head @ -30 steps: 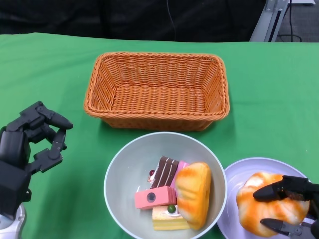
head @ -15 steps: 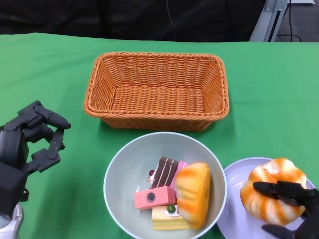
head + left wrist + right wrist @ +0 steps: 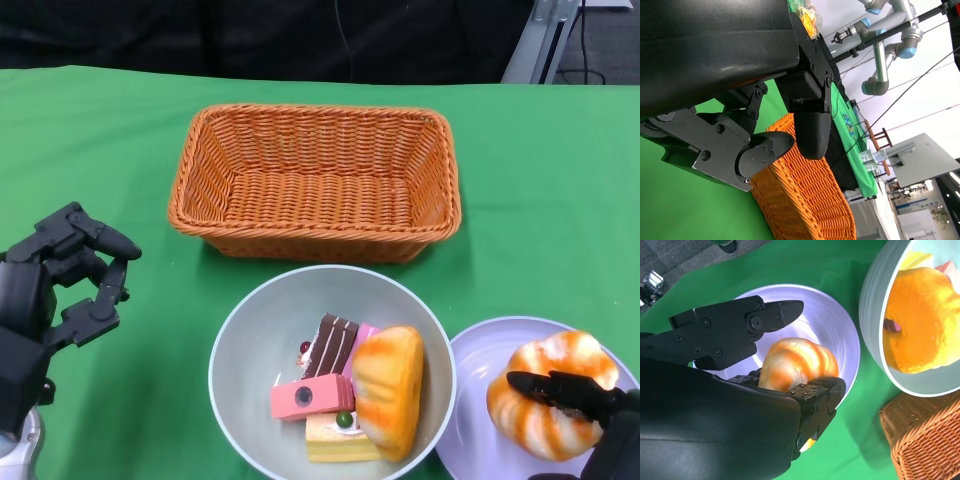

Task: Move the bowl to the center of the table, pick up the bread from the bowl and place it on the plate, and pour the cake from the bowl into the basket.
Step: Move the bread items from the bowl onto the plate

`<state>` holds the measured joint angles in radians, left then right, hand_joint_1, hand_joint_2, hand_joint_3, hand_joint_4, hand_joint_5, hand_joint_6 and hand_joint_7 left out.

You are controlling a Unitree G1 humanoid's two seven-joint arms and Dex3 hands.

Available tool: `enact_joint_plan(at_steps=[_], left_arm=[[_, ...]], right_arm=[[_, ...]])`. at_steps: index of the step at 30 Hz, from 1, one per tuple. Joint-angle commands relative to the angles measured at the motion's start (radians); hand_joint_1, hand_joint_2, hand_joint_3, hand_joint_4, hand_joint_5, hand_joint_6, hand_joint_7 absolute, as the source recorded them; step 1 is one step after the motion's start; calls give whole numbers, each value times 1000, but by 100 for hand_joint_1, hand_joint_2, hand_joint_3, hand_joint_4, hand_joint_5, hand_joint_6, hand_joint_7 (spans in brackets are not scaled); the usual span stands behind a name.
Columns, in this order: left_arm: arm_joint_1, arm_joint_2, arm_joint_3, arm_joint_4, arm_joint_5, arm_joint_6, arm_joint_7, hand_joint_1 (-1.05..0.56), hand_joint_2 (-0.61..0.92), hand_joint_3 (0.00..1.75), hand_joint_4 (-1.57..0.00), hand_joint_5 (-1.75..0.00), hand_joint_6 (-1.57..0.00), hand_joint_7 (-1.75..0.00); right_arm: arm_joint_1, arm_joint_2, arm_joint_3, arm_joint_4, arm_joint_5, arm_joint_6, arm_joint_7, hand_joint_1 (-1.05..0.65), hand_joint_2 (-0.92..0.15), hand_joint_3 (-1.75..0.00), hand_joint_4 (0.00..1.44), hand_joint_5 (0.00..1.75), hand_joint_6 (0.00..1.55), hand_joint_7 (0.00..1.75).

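Observation:
A round orange-striped bread (image 3: 560, 355) (image 3: 800, 362) lies on the lilac plate (image 3: 480, 360) (image 3: 830, 325) at the lower right. My right hand (image 3: 600, 420) (image 3: 730, 405) is cupped loosely around it: one finger lies across its near side and the thumb stands off it. The grey bowl (image 3: 260, 310) (image 3: 875, 330) sits in front of the basket (image 3: 190, 190). It holds a long orange bread (image 3: 388, 390) (image 3: 920, 330) and four cake pieces: two pink (image 3: 312, 397), one chocolate (image 3: 330, 345) and one yellow (image 3: 335, 435). My left hand (image 3: 60, 290) (image 3: 765, 100) hovers left of the bowl, fingers closed and holding nothing.
Green cloth covers the table. The wicker basket (image 3: 925, 440) (image 3: 800, 200) holds nothing and stands close behind the bowl. Bowl and plate nearly touch. A metal stand leg (image 3: 540, 35) shows past the far right edge.
The striped bread rose and turned in my right hand, then settled on the plate. That hand has loosened. The left hand barely moved.

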<state>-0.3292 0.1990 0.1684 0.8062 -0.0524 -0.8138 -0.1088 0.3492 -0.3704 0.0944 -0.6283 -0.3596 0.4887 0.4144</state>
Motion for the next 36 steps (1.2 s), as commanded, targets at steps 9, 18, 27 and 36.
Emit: enact_joint_plan(at_steps=[9,18,27,36], left_arm=[[-8,24,14,3,-12,6,-6,-9,67,86,-73,-171,-71,-135],[-6,27,13,-2,-15,8,-19,-9,68,86,-73,-170,-70,-135],[-4,24,12,-7,-10,6,-11,-10,66,88,-73,-171,-70,-136],[-2,24,10,-11,4,0,1,-10,64,91,-74,-173,-71,-137]], right_arm=[[6,-23,3,-31,-9,-18,-13,-23,-92,-10,73,19,18,0],[7,-10,1,-20,22,-25,-33,-20,-92,-13,113,14,17,0],[2,8,-9,-17,50,-28,-42,-18,-92,-13,132,35,19,1],[4,5,-15,-4,74,-57,-49,-18,-92,-12,118,72,21,0]])
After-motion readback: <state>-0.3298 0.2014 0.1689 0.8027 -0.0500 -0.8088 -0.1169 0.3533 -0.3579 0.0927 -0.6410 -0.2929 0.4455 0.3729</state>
